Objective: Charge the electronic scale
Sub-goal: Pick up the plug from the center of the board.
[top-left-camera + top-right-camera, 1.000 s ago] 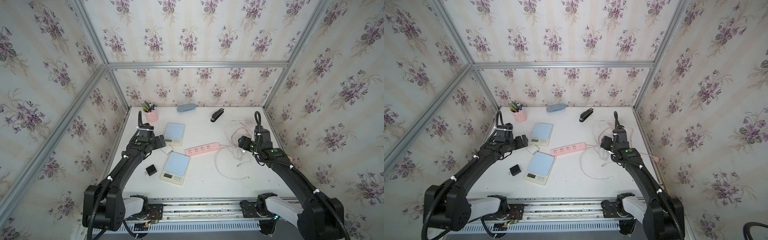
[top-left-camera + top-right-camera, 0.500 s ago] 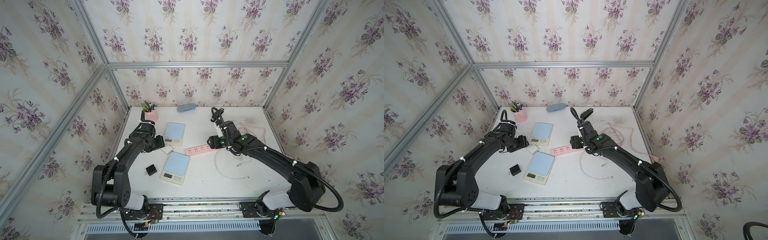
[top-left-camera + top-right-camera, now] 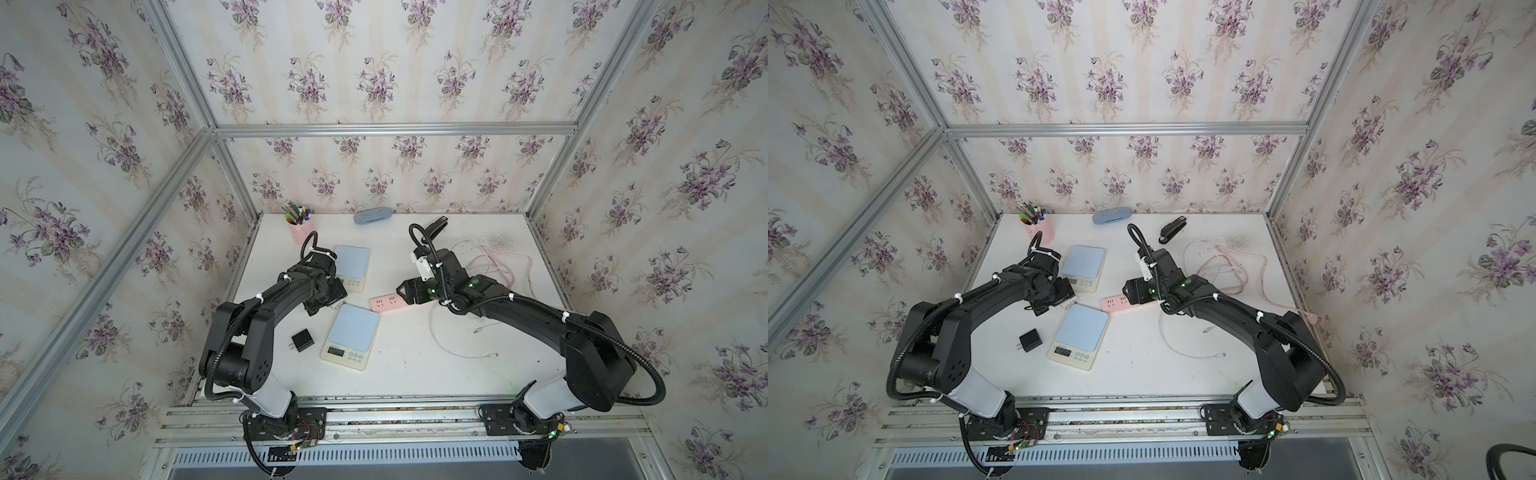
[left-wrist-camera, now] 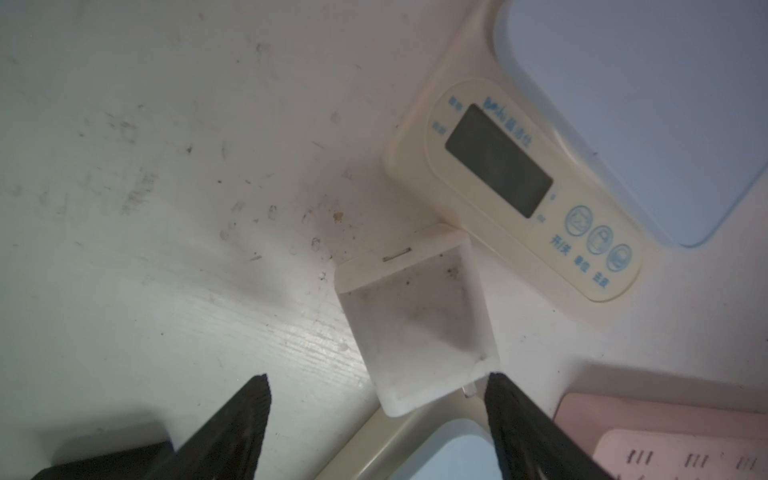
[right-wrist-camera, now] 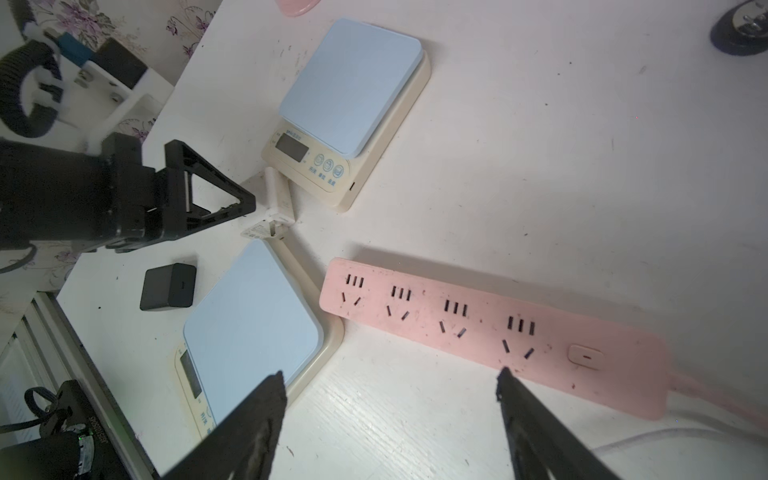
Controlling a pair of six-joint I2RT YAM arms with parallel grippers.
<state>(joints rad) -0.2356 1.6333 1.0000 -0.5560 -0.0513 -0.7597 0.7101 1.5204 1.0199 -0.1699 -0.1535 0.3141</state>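
Two cream electronic scales with blue tops lie on the white table: a far one and a near one. A white charger block lies between them, prongs toward the near scale. My left gripper hovers open just behind it, one fingertip beside the block's corner, gripping nothing. A pink power strip lies right of the scales. My right gripper hangs open and empty above the strip. In both top views the arms hide the block.
A black charger block lies left of the near scale. A loose white cable and the pink cord lie on the right. A pen cup, blue case and black stapler stand along the back.
My right arm has swung left from the cables at the table's right side to the power strip's left end. The left gripper has stayed by the white charger block, edging slightly forward.
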